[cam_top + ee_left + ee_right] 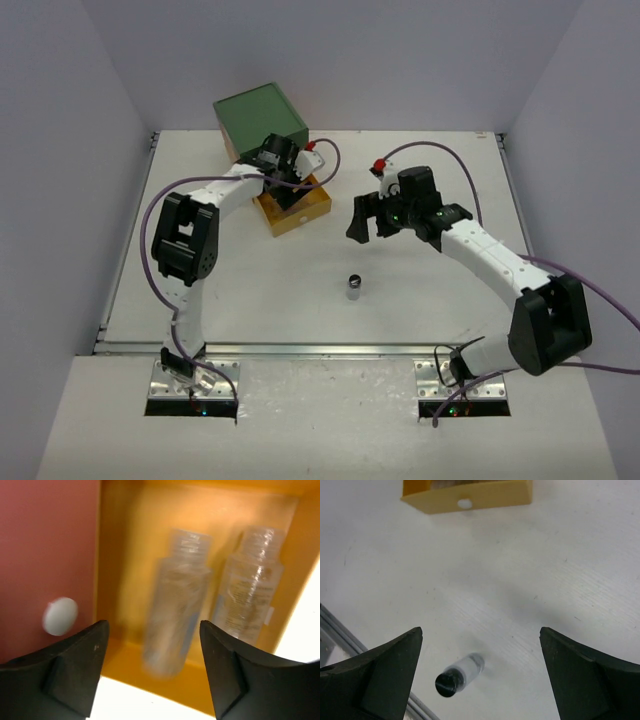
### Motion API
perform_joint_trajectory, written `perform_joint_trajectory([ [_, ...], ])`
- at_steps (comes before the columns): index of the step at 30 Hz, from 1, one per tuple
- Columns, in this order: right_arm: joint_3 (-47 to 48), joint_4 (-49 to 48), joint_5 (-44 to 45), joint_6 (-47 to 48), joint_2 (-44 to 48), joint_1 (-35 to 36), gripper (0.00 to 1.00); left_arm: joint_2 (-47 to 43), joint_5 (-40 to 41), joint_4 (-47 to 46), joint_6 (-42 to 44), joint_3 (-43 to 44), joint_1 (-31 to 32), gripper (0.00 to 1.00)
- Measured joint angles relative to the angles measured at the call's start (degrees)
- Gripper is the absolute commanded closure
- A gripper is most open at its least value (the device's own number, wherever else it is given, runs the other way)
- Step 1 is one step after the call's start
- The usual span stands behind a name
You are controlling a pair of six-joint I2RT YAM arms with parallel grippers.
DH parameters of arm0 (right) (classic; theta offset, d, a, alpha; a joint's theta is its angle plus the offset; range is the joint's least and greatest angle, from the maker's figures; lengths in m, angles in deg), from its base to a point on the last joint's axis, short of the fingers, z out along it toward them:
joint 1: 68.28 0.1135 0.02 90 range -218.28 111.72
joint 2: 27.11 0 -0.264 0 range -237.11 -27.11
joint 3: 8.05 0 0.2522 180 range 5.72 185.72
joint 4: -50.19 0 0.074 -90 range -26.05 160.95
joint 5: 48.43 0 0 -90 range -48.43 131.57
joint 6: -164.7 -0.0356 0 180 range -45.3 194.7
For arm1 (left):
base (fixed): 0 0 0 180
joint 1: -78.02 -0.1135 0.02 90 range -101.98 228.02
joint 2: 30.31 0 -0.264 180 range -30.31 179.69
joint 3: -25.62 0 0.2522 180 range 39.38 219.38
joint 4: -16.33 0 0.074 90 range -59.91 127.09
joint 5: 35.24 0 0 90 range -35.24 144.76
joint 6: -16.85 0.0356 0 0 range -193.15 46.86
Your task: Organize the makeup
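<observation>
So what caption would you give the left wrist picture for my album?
Open left gripper hovering over the yellow drawer, two clear bottles lying side by side inside.

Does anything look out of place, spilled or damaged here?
One thing: the small black-capped jar stands alone on the table, well apart from the open yellow drawer, where two clear bottles lie side by side. The jar is upright, and nothing looks spilled or damaged.
</observation>
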Motion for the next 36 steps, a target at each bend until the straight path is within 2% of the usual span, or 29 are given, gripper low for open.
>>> perform_joint_trajectory([
  [5, -0.1, 7.4, 2.7, 5.5, 3.0, 9.2, 0.17, -0.1, 0.5, 0.0, 0.0, 0.6, 0.2, 0.15],
  [7, -0.1, 10.0, 3.8, 5.4, 3.1, 12.0, 0.15, -0.1, 0.1, 1.4, -0.4, 1.4, 0.3, 0.14],
  [9, -0.1, 12.3, 4.9, 5.3, 3.1, 13.9, 0.01, -0.3, -0.7, 3.2, -1.0, 3.1, 0.3, 0.13],
  [17, -0.6, 16.3, 9.9, 4.4, 0.6, 20.5, 0.01, -2.0, -4.2, 10.8, -5.9, 14.9, 0.3, 0.12],
  [26, -2.0, 17.1, 13.0, 3.6, -6.5, 21.3, 0.01, -7.0, -4.6, 12.6, -8.1, 16.9, -0.8, 0.10],
  [31, -2.7, 15.6, 15.3, 3.8, -7.6, 21.3, 0.15, -7.1, -5.2, 13.9, -9.2, 16.9, -2.3, 0.10],
  [36, -3.0, 13.4, 17.4, 3.8, -8.3, 21.3, 0.37, -7.1, -5.8, 15.0, -9.7, 16.8, -3.0, 0.10],
])
